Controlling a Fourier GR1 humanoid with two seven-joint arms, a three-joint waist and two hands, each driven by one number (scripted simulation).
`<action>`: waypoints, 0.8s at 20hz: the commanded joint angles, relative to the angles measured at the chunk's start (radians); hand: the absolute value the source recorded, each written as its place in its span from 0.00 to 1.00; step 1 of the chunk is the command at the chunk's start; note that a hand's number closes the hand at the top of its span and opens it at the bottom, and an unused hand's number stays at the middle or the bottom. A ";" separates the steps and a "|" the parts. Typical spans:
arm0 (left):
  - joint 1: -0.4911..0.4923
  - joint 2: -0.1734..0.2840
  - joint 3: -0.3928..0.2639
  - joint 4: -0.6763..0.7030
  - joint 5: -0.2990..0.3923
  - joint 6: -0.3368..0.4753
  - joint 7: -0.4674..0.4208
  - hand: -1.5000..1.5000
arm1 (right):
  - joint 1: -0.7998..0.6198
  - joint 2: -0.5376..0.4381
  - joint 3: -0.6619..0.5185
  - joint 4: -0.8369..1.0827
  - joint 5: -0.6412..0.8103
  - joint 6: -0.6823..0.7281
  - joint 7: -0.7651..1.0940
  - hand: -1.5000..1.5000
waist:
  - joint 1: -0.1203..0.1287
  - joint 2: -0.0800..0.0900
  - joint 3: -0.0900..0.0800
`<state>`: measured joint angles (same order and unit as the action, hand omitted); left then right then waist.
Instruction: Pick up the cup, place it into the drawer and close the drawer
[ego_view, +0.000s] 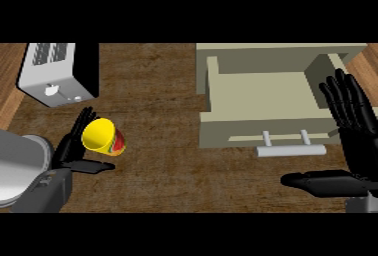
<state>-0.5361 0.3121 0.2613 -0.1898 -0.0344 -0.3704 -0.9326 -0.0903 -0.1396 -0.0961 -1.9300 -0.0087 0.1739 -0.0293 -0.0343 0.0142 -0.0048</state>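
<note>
A yellow cup (102, 137) with a red and green band stands upright on the brown counter, its mouth facing up. My left hand (72, 145) is right beside it, fingers straight behind the cup and thumb below it, not curled round it. The beige drawer (262, 95) stands pulled open at the upper right, its inside bare, with a pale handle (289, 149) on its front. My right hand (353, 125) is open with fingers up along the drawer's right side, thumb pointing left below the drawer front.
A white toaster (55, 75) stands at the upper left, just above the cup. A wooden floor strip shows at the far left and right edges. Bare brown counter (162, 160) lies between the cup and the drawer.
</note>
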 joint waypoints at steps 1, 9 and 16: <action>0.013 -0.017 0.003 0.007 0.009 -0.137 -0.098 0.00 | 0.045 0.028 0.037 -0.033 0.018 -0.006 0.000 0.00 | 0.000 -0.003 0.000; 0.000 -0.075 -0.007 -0.023 0.021 -0.213 -0.103 1.00 | 0.025 0.017 0.024 -0.049 0.002 -0.003 0.028 0.00 | -0.007 -0.001 -0.001; -0.005 -0.085 0.000 -0.040 0.059 -0.346 -0.070 1.00 | 0.018 -0.005 0.004 0.000 -0.009 0.021 0.004 0.00 | -0.002 0.001 -0.001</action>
<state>-0.5486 0.2352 0.2512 -0.2292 0.0025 -0.5167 -0.8901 -0.0830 -0.1276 -0.0809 -1.9371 -0.0052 0.1735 -0.0166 -0.0342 0.0142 -0.0053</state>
